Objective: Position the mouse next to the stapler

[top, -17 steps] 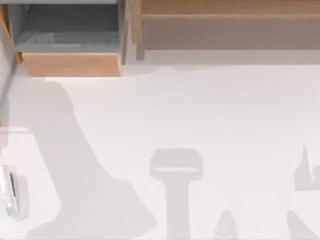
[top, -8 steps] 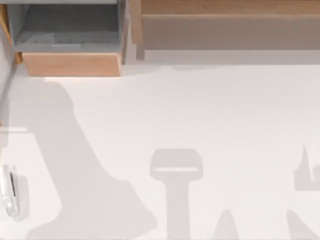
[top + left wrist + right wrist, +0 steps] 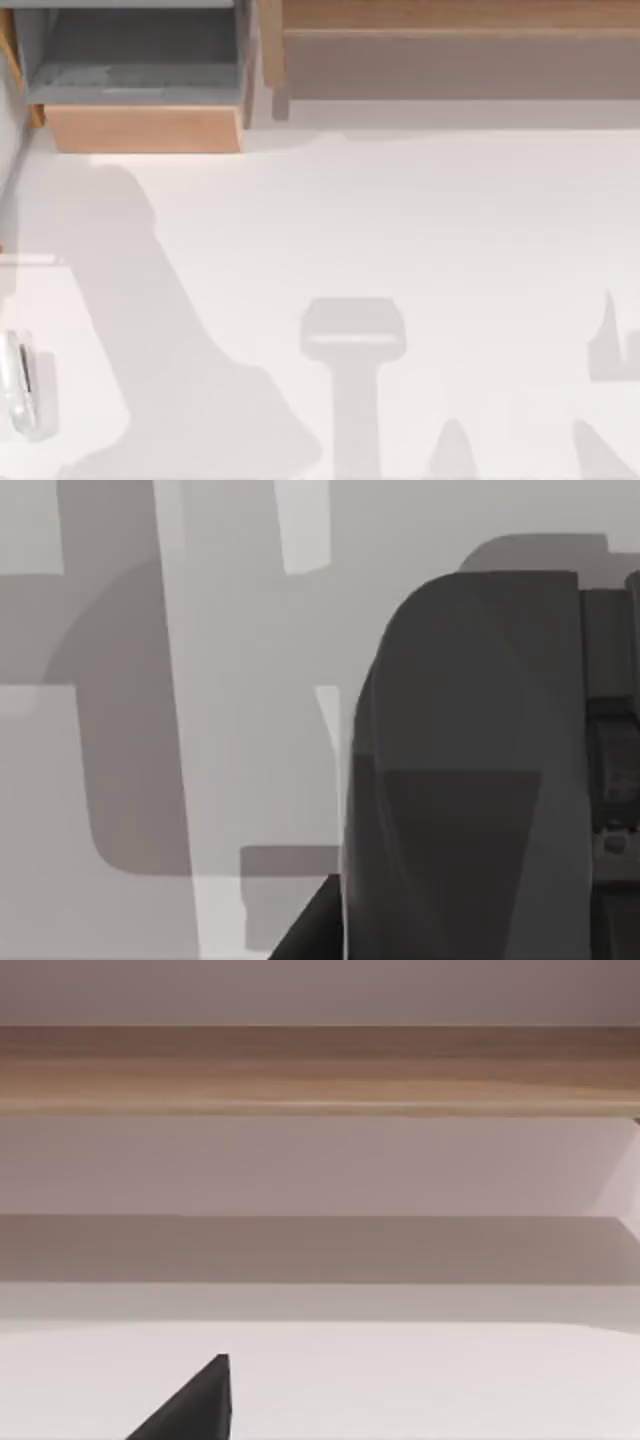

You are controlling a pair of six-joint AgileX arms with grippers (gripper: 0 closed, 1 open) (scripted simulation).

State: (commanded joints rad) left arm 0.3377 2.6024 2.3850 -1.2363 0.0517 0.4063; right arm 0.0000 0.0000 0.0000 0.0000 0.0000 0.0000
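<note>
The stapler (image 3: 18, 385), pale silver and narrow, lies at the far left edge of the white table (image 3: 420, 220) in the top view. In the left wrist view the mouse (image 3: 470, 710), a dark grey rounded lump, looms close to the camera above the table, its shadow falling on the surface below. My left gripper (image 3: 460, 890) is shut on it, with a dark finger (image 3: 612, 780) beside it. In the right wrist view one black fingertip (image 3: 195, 1405) of my right gripper pokes in over the table, facing a wooden shelf.
An open wooden box with a grey inside (image 3: 140, 128) stands at the back left. A long wooden shelf (image 3: 450, 50) runs along the back. Arm shadows lie across the table's left and front.
The large arm shadow at the table's left has drifted slightly to the right. The stapler has stayed in place.
</note>
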